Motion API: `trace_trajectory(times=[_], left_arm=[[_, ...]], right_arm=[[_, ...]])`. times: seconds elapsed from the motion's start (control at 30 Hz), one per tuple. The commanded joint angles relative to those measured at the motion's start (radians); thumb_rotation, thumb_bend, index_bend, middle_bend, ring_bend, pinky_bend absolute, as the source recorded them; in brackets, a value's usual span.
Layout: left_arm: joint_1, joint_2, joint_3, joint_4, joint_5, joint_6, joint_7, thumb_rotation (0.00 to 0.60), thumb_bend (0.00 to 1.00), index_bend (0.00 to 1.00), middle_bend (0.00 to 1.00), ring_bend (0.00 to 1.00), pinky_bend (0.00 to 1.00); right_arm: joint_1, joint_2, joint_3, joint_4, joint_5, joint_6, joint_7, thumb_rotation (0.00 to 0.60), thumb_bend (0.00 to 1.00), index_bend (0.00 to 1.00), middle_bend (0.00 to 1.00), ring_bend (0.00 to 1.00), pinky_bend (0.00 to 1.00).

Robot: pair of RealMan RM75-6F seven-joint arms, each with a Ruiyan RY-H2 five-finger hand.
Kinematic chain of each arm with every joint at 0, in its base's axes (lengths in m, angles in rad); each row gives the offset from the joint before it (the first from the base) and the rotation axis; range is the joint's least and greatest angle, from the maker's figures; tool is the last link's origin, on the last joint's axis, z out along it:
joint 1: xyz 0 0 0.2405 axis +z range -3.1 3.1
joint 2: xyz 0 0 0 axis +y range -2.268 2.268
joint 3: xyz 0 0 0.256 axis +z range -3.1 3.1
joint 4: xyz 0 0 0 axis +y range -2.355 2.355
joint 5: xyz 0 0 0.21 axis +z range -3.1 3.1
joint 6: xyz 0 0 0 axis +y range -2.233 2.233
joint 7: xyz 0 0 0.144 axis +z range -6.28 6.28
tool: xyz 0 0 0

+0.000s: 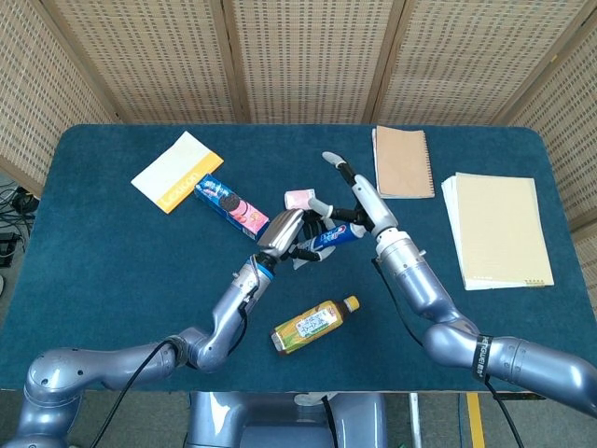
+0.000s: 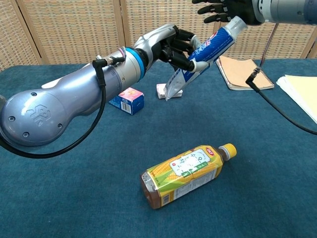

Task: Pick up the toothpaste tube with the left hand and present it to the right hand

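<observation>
With my left hand [image 2: 171, 47] clamped around the lower body of the blue-and-white plastic toothpaste tube [image 2: 200, 56], I hold it clear of the table, cap angled up so the right hand [image 2: 223, 7], fingers spread and empty, can close on that free end.

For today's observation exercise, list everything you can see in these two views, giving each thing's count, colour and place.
toothpaste tube: one, blue and white, held above the table.
corn tea bottle: one, yellow, lying near the front edge.
cookie box: one, blue and pink, left of centre.
yellow booklet: one, yellow and white, back left.
small pink pack: one, pink, centre.
brown notebook: one, brown, back right.
cream pads: stack, cream, far right.
table: one, blue cloth.
left hand: one, grips the tube.
right hand: one, fingers spread by the cap.
</observation>
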Motion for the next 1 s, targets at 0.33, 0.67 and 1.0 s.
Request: trace_trajectory(times=[0.33,0.67,1.0], left_arm=[[-0.01,-0.003,-0.016,-0.009,-0.02,0.001,0.017,0.6,0.53,0.79,0.6,0.56,0.56],[-0.02,-0.017,-0.033,-0.008,-0.046,0.002,0.022,0.6,0.53,0.79,0.6,0.56,0.56],[-0.023,-0.022,-0.039,-0.001,-0.058,0.001,0.024,0.6,0.53,0.79,0.6,0.56,0.56]], right_arm=[[-0.006,-0.011,0.016,-0.004,0.003,-0.018,0.042,0.135,0.0,0.0,0.0,0.0,0.0],[-0.021,-0.018,0.046,0.002,0.032,-0.045,0.118,0.138,0.0,0.0,0.0,0.0,0.0],[-0.039,-0.006,0.05,-0.011,0.016,-0.061,0.142,0.137,0.0,0.0,0.0,0.0,0.0]])
